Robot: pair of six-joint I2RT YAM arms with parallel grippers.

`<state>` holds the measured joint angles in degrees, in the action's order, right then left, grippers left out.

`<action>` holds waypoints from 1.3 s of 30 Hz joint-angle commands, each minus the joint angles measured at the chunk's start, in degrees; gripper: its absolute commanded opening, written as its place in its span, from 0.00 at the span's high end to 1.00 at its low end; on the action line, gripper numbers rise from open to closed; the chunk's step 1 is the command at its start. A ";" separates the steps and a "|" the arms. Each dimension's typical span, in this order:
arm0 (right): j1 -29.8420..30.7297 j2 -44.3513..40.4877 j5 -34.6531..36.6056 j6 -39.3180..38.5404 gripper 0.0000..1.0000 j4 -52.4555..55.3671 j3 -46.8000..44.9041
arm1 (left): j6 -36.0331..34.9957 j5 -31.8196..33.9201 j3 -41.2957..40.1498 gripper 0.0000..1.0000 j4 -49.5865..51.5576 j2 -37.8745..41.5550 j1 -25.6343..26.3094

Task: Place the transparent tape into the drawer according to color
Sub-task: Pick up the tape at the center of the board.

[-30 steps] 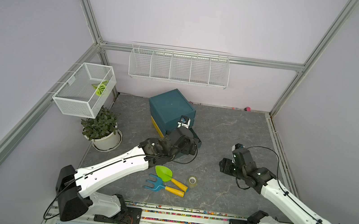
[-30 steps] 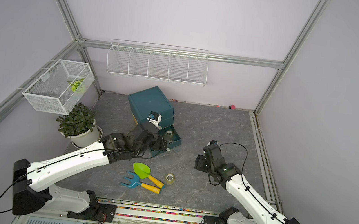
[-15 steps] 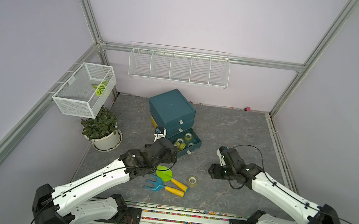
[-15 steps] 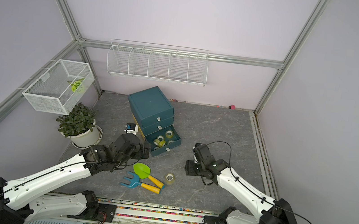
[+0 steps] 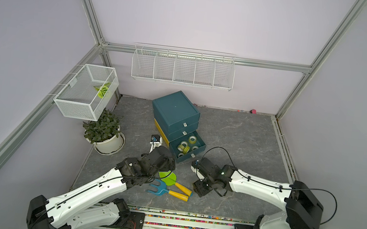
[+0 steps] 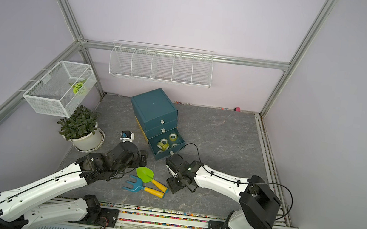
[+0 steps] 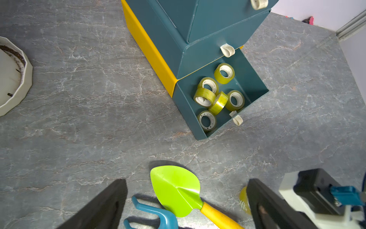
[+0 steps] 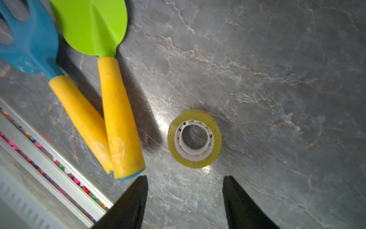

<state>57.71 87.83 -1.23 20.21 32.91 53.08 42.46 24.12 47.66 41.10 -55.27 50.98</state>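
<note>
We take the open bottom drawer of the teal drawer cabinet as our mark. The two drawers above it are shut, so their contents are hidden from us. Inside the open drawer lie six yellow-green tape rolls, most flat and one on edge among the rest. In both top views they are too small for us to count surely.

One loose tape roll, also yellow-green, lies flat on the floor in front of the drawer and well apart from it. It lies farther out than the blade of the green shovel.

The right gripper hangs over that roll with its jaws apart and nothing between them. The roll sits just ahead of the tips, untouched. In both top views the gripper's black body hides the roll completely.

The left gripper hovers in front of the drawer, its jaws spread wide and empty. In the left wrist view one finger covers about half of the loose roll. There the picture's edge cuts off the blue rake and the shovel's handle.
</note>
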 commanded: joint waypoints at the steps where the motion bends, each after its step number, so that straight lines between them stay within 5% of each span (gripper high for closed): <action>1: 0.63 1.53 1.86 -1.91 0.33 1.56 1.19 | 0.35 0.93 -0.27 0.00 0.98 0.32 -0.42; 21: 0.25 10.91 5.66 -0.40 0.37 0.53 4.91 | -0.22 1.37 -0.07 0.00 1.45 -0.19 -0.97; 29: -3.88 7.08 3.78 1.35 0.55 -1.57 0.70 | -0.35 1.81 -0.54 0.00 1.50 -0.59 -1.10; 39: -11.95 -5.24 6.03 2.59 0.62 0.72 1.24 | 0.09 1.65 -0.66 0.00 1.70 -0.26 -1.22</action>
<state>46.98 86.13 3.49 21.65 32.42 52.88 42.44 24.84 47.64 42.09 -55.51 50.13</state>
